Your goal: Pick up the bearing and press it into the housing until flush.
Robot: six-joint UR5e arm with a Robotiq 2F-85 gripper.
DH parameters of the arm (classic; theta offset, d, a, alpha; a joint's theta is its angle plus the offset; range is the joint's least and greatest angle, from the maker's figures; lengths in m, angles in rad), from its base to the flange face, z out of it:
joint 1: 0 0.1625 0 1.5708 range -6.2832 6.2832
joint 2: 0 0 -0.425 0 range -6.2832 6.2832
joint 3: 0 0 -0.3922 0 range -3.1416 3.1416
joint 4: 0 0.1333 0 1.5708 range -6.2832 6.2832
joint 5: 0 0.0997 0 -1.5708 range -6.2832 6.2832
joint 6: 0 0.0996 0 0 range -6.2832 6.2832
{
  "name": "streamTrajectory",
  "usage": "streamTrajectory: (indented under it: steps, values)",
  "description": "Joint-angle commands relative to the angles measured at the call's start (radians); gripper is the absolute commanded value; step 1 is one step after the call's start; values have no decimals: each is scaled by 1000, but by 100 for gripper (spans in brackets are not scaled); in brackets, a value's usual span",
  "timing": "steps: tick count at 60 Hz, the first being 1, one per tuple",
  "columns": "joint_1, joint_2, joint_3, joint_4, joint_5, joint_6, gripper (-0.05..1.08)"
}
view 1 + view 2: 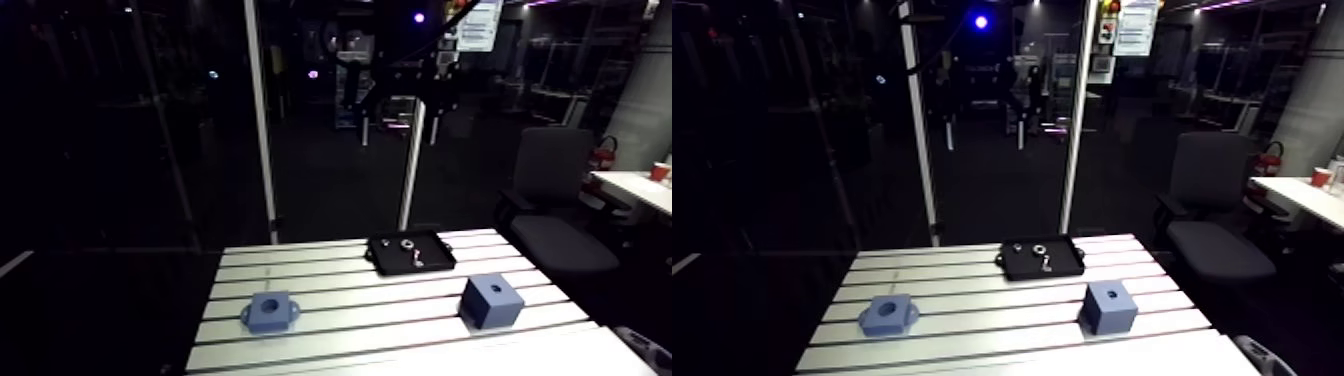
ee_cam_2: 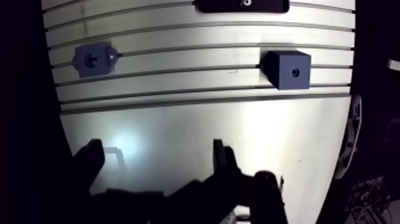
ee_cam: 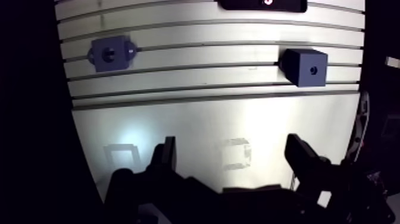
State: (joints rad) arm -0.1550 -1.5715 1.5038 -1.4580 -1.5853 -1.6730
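Currently | gripper (image 3: 232, 148) wide, empty | bearing (image 1: 407, 242) in tray (image 1: 386, 263), far ahead of it

Arm view oblique over table (image 1: 380, 312), wrist view seemingly overhead, sharing it

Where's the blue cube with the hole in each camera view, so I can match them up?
Arm view: the blue cube stands on the table, lower right, nearer than the black tray.
Wrist view: the blue cube is ahead of the open gripper, roughly level with the flanged blue block, short of the tray.
Shared landmark: the black tray, just beyond the cube in both.
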Motion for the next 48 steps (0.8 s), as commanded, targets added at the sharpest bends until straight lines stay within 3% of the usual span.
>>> streamTrajectory:
  steps: [1,39,48]
  values:
    - [17,50,-80,18,-23,-15,0]
    - [16,51,-83,14,-23,-15,0]
    - [15,53,-84,8,-32,-17,0]
